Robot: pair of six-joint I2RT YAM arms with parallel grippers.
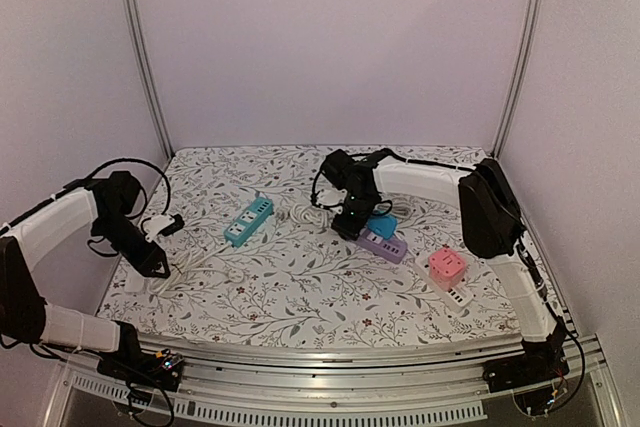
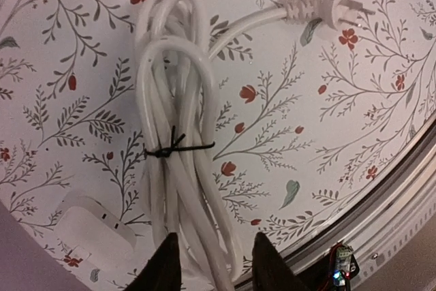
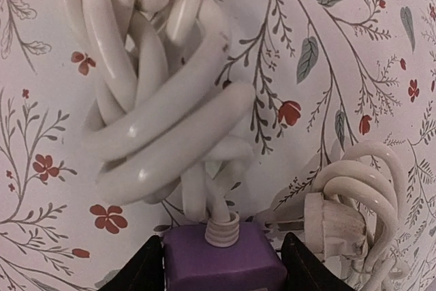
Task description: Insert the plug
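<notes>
1. Floral-print tabletop [image 1: 300, 292] boxed in by pale lilac walls [image 1: 330, 47]. A silver rail [image 1: 330, 357] runs along the bottom of the overhead view.
2. Lower right, overhead: pink cube socket block [image 1: 446, 265], touching a white power strip [image 1: 459, 298].
3. Left side: left gripper [image 2: 216, 240] points down at the cloth. Its black fingers [image 2: 165, 264] hover above the bottom end of a coiled white cable bundle [image 2: 170, 86] cinched by a black zip tie [image 2: 177, 148]. Jaws a little apart.
4. Lower left of the left wrist view: flat white rounded box [image 2: 95, 226], just beside the coil.
5. Upper right of that view: white moulded plug with bare metal prongs [image 2: 325, 6], lying free on the cloth, prongs pointing right.
6. Centre of the table: right gripper [image 3: 223, 243] open around the end of a purple plastic power strip [image 3: 221, 267]. Its thick knotted white cord [image 3: 157, 114] fills the upper left of the right wrist view.
7. Lower right of that view: second white plug [image 3: 334, 226], tucked in looped cord.
8. Farther, left of centre: teal power strip [image 1: 248, 221], lying diagonally, well apart from both grippers.
</notes>
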